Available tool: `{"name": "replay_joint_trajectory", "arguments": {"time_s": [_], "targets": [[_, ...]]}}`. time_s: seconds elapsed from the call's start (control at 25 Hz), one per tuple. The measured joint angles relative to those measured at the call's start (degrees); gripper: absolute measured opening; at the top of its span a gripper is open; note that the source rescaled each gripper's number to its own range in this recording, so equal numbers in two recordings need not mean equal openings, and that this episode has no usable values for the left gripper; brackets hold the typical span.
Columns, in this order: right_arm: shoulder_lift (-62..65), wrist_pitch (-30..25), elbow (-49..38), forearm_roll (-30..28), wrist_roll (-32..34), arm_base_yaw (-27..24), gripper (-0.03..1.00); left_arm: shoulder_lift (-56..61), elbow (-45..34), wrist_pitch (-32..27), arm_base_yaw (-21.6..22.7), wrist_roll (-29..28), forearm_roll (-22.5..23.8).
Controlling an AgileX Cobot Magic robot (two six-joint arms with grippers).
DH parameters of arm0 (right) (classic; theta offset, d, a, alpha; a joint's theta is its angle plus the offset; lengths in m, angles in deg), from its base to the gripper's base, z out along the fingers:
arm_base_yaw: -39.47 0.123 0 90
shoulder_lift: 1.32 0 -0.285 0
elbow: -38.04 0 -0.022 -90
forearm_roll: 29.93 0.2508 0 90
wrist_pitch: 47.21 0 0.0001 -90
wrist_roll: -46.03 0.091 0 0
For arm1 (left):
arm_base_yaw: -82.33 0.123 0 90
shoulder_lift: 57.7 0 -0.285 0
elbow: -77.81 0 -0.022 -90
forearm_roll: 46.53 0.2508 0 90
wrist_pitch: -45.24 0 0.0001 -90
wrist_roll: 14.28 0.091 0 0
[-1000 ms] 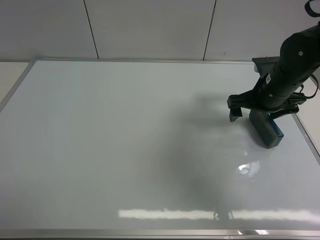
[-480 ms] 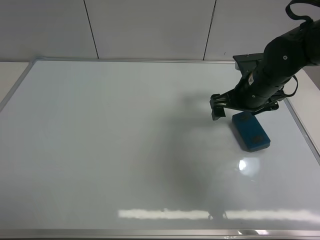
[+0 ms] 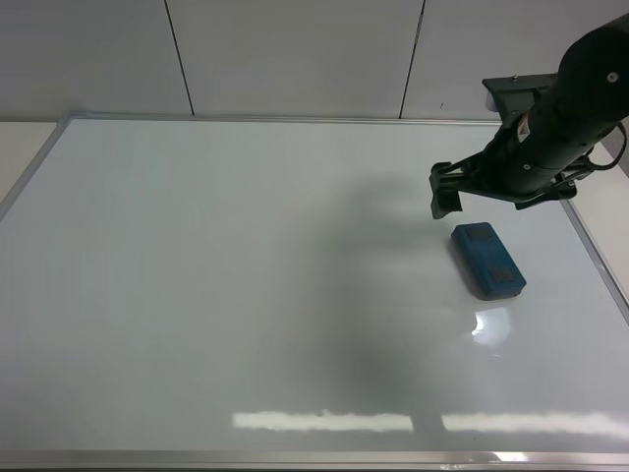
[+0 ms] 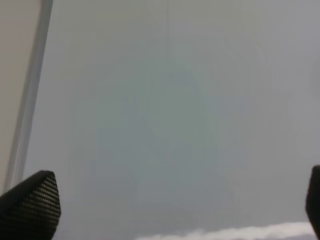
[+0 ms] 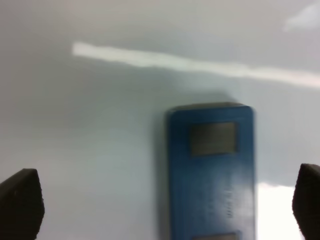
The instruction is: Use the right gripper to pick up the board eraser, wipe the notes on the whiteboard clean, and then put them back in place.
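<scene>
The teal-blue board eraser lies flat on the whiteboard near its right edge, with its grey patches facing up. My right gripper hangs just behind and above it, open and empty. In the right wrist view the eraser lies between and below the wide-spread fingertips, apart from both. No red notes show anywhere on the board. My left gripper is open and empty over bare board; it does not show in the exterior view.
The board's silver frame runs close to the right of the eraser. A white panelled wall stands behind the board. A bright glare spot lies just in front of the eraser.
The right gripper has let go of the eraser, which now lies flat on the board. The gripper has lifted and drawn back towards the far right.
</scene>
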Motion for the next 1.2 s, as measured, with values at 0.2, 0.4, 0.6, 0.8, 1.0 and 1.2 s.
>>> {"name": "replay_joint_trajectory", "arguments": {"time_s": [0.2, 0.4, 0.6, 0.8, 1.0, 1.2], "targets": [[4.75, -3.47, 0.01, -0.83, 0.0, -3.86, 1.0, 0.0, 0.0, 0.0, 0.0, 0.0, 0.0], [8.49, -6.69, 0.01, -0.32, -1.3, -9.23, 1.0, 0.0, 0.0, 0.0, 0.0, 0.0, 0.0], [13.95, -8.29, 0.01, 1.16, -4.44, -15.36, 1.0, 0.0, 0.0, 0.0, 0.0, 0.0, 0.0], [20.45, -11.16, 0.01, 2.16, -5.21, -20.79, 1.0, 0.0, 0.0, 0.0, 0.0, 0.0, 0.0], [27.9, -13.54, 0.01, 2.39, -5.89, -23.33, 1.0, 0.0, 0.0, 0.0, 0.0, 0.0, 0.0], [36.21, -17.04, 0.01, 2.65, -6.69, -23.4, 1.0, 0.0, 0.0, 0.0, 0.0, 0.0, 0.0]]}}
